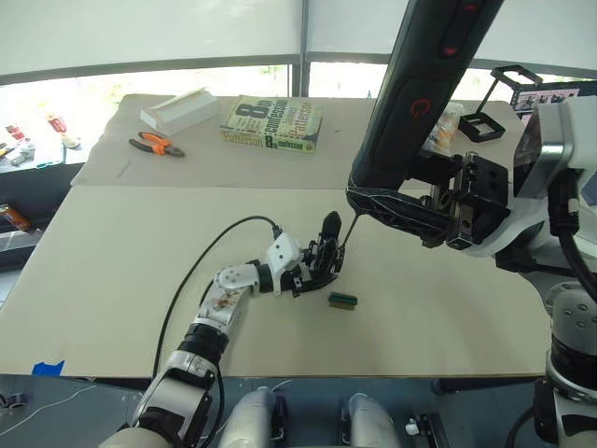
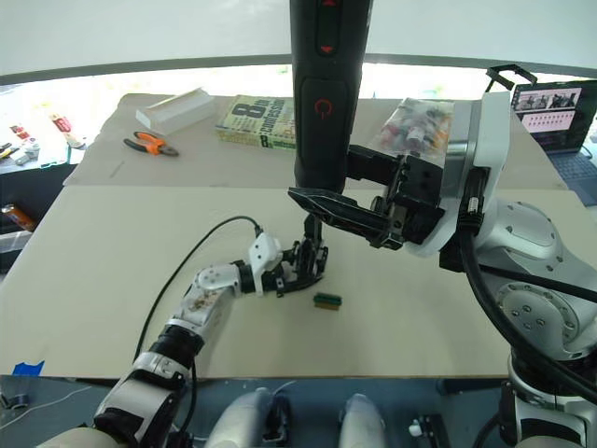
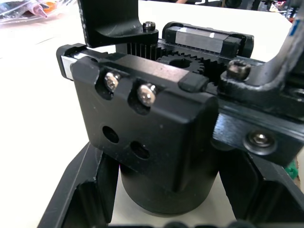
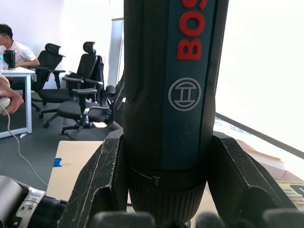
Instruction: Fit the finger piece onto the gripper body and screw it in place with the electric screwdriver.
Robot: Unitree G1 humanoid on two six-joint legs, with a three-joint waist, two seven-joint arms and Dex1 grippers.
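Gripper body (image 1: 315, 264) is held upright on the counter (image 1: 131, 271) near its middle, clamped between the two fingers of the left hand (image 1: 312, 271); in the left wrist view its boxy middle (image 3: 142, 128) with two bright screws and a gear on top is seen gripped from both sides, with the round base below. An upright pointed black finger rises from the body. The finger piece (image 1: 330, 229) is seen as that pointed part at the top of the body; whether it is fully seated cannot be told.

The electric screwdriver (image 2: 326, 93) is held tilted above the body, clamped between the fingers of the right hand (image 2: 350, 213), with red marks along its side. Its thin metal bit (image 1: 347, 231) reaches down to the upper part of the gripper body, just beside the pointed finger; contact with a screw cannot be made out.

A small green block (image 1: 341, 300) lies on the counter just beside the gripper body. At the far edge of the counter a book (image 1: 272, 122), orange-handled pliers (image 1: 155, 144) and a white box (image 1: 179, 108) are set well apart from the work.
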